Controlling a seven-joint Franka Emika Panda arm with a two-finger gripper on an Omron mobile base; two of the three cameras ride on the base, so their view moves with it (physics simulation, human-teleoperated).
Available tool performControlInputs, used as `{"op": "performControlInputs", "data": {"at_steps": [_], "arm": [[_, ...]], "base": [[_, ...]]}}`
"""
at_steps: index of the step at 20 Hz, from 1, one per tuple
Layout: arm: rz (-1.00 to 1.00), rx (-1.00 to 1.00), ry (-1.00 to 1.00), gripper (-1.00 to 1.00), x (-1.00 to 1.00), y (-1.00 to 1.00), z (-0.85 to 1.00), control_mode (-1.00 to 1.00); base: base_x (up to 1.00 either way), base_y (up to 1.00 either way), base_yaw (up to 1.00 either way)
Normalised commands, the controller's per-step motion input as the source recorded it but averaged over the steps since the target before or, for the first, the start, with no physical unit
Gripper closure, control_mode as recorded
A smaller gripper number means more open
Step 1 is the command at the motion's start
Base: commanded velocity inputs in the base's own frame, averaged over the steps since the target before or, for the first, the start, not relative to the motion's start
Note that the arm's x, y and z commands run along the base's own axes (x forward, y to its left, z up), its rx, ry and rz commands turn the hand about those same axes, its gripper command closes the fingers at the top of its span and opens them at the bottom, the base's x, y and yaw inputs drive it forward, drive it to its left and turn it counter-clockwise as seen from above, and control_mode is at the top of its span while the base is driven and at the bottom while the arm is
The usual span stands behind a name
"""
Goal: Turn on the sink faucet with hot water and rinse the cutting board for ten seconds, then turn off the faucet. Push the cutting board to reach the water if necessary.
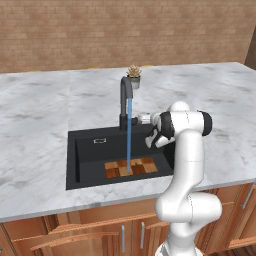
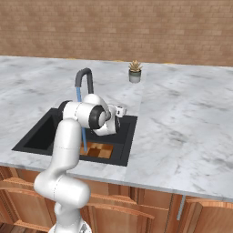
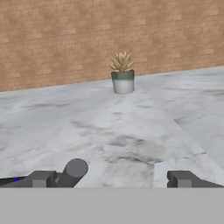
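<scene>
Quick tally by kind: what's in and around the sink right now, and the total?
sink faucet: 1
sink: 1
cutting board: 1
water stream: 1
potted plant: 1
Total: 5

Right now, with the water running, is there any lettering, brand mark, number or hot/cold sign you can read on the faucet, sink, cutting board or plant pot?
None: no readable text in any view.
Sink faucet: plain dark metal, no hot/cold mark visible.
Sink: only a small silver overflow slot, no lettering.
Cutting board: checkered wood squares, no print.
Plant pot: plain grey-green, no label.
</scene>
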Motion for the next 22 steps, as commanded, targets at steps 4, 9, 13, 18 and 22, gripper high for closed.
{"op": "performControlInputs", "data": {"at_steps": [4, 9, 13, 18, 22], "arm": [[0.00, 0.00, 0.00, -1.00, 0.00, 0.00, 0.00, -1.00], [0.00, 0.00, 0.00, -1.00, 0.00, 0.00, 0.00, -1.00], [0.00, 0.00, 0.00, -1.00, 0.00, 0.00, 0.00, -1.00], [0.00, 0.00, 0.00, -1.00, 0.00, 0.00, 0.00, -1.00], [0.00, 0.00, 0.00, -1.00, 0.00, 0.00, 0.00, -1.00]], "base": [[0.00, 0.00, 0.00], [0.00, 0.00, 0.00], [0.00, 0.00, 0.00], [0.00, 0.00, 0.00], [0.00, 0.00, 0.00]]}}
